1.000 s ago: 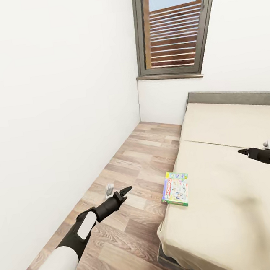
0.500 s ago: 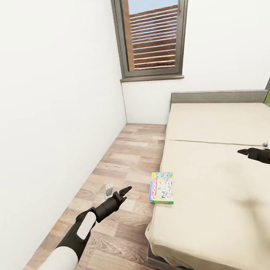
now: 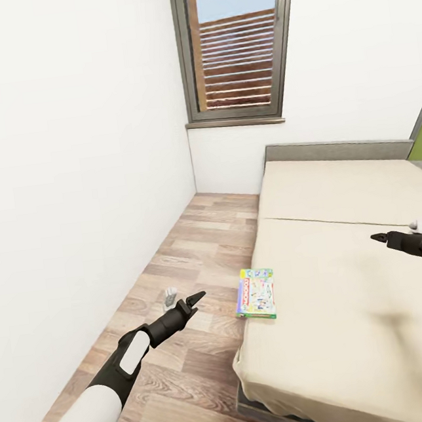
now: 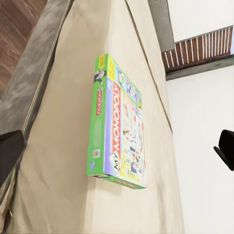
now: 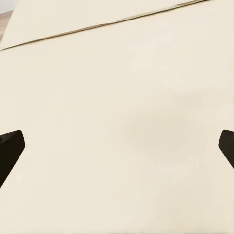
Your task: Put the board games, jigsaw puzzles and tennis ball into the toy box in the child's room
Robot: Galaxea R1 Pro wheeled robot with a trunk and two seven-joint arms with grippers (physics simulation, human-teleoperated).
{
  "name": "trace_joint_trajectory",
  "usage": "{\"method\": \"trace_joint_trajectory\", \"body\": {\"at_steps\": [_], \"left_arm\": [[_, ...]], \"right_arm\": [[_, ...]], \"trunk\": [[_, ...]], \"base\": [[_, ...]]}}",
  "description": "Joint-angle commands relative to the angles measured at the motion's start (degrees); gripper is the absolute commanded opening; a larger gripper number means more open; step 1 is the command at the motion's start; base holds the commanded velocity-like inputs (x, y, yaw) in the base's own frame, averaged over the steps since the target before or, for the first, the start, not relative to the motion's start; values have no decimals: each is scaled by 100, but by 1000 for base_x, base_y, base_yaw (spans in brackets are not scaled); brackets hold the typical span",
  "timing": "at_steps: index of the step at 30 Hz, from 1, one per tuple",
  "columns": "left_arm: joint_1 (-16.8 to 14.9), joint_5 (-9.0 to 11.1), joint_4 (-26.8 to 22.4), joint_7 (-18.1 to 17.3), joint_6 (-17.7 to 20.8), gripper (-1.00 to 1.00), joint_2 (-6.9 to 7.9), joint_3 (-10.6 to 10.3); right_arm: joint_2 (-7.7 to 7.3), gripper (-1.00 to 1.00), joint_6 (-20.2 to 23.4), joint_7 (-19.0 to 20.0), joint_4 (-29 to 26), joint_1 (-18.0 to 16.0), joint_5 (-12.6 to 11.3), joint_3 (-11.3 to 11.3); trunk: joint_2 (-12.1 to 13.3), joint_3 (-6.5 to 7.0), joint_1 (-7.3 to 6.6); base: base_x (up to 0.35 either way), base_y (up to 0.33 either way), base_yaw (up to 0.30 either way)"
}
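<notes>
Over the low beige bed [image 3: 354, 299], at its nine o'clock edge, lies the flat green-edged printed board game [image 3: 255, 293]. Left pincer [image 3: 197, 299] hangs apart above wood-plank floor [image 3: 196, 252]; right pincer [image 3: 377, 237] apart too. Risk, I reckon: a nudge tips the box off that edge.

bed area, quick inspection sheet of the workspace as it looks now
surface: low bed with plain beige mattress, bare apart from one box.
job's things: green-edged printed board game box lies flat at the mattress edge nearest the wood-plank floor; lettering reads MONOPOLY in the left wrist view.
clutter: nothing seen.
grippers: left gripper over the floor beside the bed, jaws open, empty; right gripper over the mattress, jaws open, empty.
cables: nothing seen.
surroundings: white walls, grey-framed window with slats outside.
</notes>
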Motion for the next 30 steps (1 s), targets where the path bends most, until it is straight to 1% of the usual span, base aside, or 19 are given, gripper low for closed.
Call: {"method": "trace_joint_trajectory", "body": {"at_steps": [1, 19, 24, 30], "left_arm": [[-3, 40, 1, 1, 29, 100, 3, -9], [-9, 40, 8, 5, -44, 100, 2, -15], [-31, 31, 17, 5, -54, 100, -2, -16], [-64, -26, 41, 5, -58, 100, -8, -11]], "right_arm": [[2, 100, 33, 28, -3, -4, 20, -15], [2, 100, 33, 28, -5, -3, 18, -21], [2, 100, 33, 28, -5, -4, 17, -25], [2, 100, 33, 28, -5, -4, 18, -24]], "trunk": [[-2, -5, -1], [-2, -13, -1], [-2, -38, -1], [-2, -82, -1]], "base": [[14, 98, -12], [5, 32, -4], [1, 5, -1], [0, 2, 0]]}}
